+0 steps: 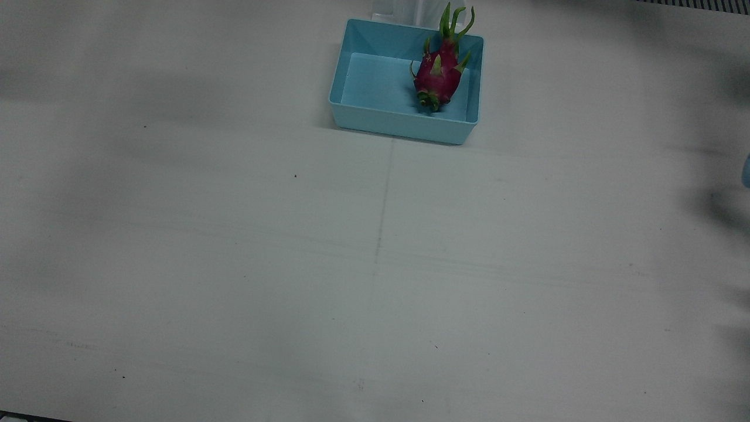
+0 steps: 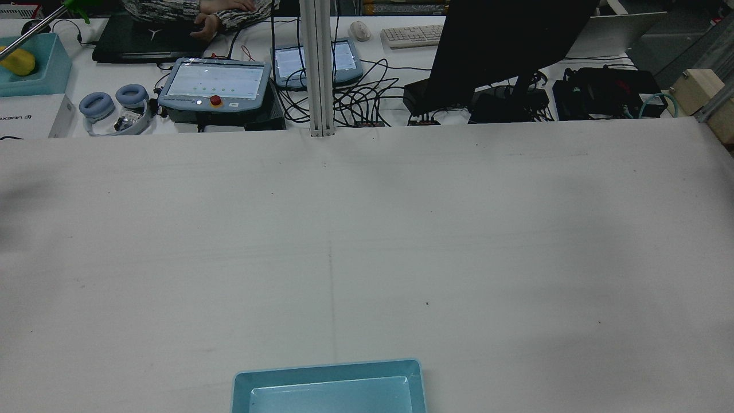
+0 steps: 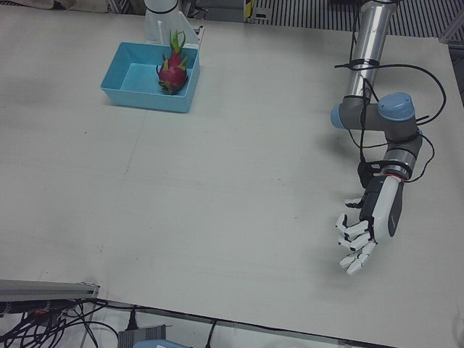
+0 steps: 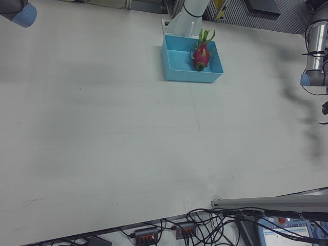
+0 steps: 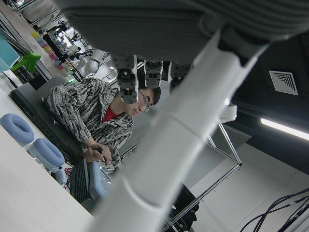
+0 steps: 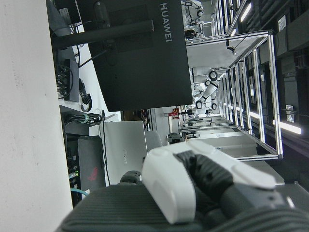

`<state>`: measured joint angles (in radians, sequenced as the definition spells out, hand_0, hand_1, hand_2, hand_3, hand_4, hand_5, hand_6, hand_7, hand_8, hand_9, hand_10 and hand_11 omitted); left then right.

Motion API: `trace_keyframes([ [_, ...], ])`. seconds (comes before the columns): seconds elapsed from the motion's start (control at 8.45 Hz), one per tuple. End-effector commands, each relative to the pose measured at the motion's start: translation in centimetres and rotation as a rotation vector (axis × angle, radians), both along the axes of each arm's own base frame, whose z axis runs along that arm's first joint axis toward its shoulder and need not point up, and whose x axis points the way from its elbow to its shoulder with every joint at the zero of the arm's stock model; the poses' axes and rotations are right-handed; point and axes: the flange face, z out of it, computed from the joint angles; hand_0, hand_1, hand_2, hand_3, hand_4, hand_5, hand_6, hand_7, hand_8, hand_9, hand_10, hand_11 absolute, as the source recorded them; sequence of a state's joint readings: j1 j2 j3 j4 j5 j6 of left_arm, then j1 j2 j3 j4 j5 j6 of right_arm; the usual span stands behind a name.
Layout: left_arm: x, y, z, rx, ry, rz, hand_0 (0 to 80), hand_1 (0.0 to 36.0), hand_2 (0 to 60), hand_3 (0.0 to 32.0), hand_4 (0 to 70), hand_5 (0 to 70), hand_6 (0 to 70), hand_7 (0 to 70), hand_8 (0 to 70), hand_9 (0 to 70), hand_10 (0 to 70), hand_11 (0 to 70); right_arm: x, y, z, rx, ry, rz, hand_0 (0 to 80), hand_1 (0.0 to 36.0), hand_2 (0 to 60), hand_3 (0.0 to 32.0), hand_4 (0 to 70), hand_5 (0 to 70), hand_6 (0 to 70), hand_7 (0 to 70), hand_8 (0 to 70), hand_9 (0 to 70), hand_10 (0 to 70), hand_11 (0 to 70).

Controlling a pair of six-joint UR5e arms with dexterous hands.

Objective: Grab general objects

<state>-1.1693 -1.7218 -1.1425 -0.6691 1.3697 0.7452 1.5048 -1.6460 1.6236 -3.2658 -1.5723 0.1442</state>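
Observation:
A pink dragon fruit [image 1: 439,73] with green scales stands leaning in the right corner of a light blue bin [image 1: 404,130] at the table's robot side. The left-front view shows the fruit [image 3: 172,71] far from my left hand [image 3: 359,235], which hangs over the table's near right part, fingers spread, holding nothing. Its fingertips [image 5: 145,77] show bare in the left hand view. Of my right hand only one white and black finger [image 6: 193,183] shows, in its own view; its arm's elbow [image 4: 20,13] sits at the right-front view's top left corner.
Beyond the table's far edge the rear view shows an aluminium post [image 2: 318,69], a teach pendant [image 2: 215,83], blue headphones [image 2: 114,103], a black monitor [image 2: 504,46], a person's sleeve [image 2: 195,11] and a second teal bin [image 2: 34,80] holding something yellow.

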Motion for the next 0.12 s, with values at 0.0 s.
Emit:
trace_keyframes([
  [0.0,-0.57,0.59,0.58,-0.003,-0.019,-0.026,12.5,0.0,0.0,0.0,41.6,70.0,25.0,70.0,4.0,13.4,0.0,0.0,0.0,-0.01,-0.04,0.001,0.0,0.0,0.0,0.0,0.0,0.0,0.0,0.0,0.0,0.0,0.0,0.0,0.0,0.0],
])
